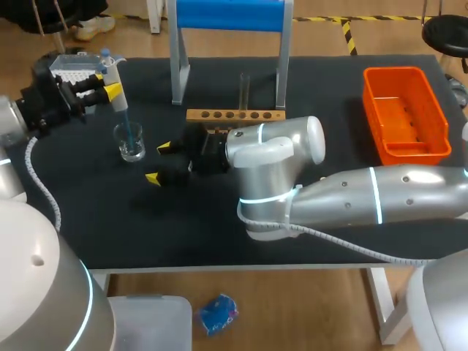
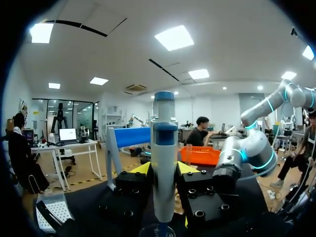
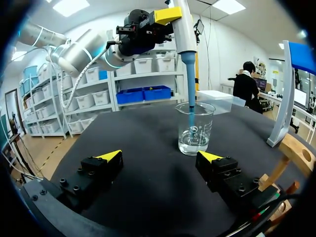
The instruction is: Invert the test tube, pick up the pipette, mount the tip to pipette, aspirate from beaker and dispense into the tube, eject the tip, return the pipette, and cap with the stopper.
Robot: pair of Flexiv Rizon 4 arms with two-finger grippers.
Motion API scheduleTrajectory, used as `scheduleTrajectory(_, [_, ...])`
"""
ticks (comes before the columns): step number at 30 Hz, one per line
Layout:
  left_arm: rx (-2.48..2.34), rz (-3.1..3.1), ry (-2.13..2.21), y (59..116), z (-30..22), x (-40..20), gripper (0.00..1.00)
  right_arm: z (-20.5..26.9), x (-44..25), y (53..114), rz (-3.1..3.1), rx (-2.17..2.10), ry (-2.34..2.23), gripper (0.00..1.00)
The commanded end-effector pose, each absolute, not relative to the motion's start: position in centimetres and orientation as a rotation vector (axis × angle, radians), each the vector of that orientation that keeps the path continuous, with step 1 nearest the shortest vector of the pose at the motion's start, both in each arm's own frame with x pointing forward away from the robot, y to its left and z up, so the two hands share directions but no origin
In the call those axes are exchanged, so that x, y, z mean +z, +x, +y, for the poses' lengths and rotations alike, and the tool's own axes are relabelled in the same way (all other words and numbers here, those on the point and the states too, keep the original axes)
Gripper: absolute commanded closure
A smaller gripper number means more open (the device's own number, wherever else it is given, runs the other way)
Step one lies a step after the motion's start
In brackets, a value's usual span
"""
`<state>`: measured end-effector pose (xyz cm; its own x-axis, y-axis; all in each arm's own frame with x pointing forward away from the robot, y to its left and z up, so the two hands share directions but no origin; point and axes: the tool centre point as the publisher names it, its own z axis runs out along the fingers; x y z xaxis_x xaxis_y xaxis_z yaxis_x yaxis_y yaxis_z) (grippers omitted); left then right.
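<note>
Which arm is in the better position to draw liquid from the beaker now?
Left. The left gripper is shut on the pipette, whose blue tip dips into the beaker. The right gripper is open and empty, short of the beaker.

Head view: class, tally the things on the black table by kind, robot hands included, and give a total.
robot hands: 2 (left hand, right hand)
pipette: 1
glass beaker: 1
test tube: 1
wooden rack: 1
tip box: 1
orange tray: 1
blue-topped stand: 1
Total: 9
</note>
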<state>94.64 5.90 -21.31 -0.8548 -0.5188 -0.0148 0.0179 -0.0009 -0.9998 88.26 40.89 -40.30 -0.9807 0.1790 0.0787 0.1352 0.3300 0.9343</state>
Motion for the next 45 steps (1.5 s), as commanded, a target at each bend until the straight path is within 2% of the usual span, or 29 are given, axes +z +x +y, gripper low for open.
scheduleTrajectory(1, [-1.909,1.898,-0.521,94.5,5.8,-21.4,1.0,41.0,-40.3,88.3,2.531,1.769,0.3,0.0])
scheduleTrajectory(18, [-1.909,1.898,-0.521,94.5,5.8,-21.4,1.0,41.0,-40.3,88.3,2.531,1.769,0.3,0.0])
scheduleTrajectory(37, [-1.909,1.898,-0.521,94.5,5.8,-21.4,1.0,36.0,-30.6,83.3,2.646,1.743,0.074,0.0])
scheduleTrajectory(45, [-1.909,1.898,-0.521,94.5,5.8,-21.4,1.0,34.1,-26.8,83.0,2.683,1.746,-0.077,0.0])
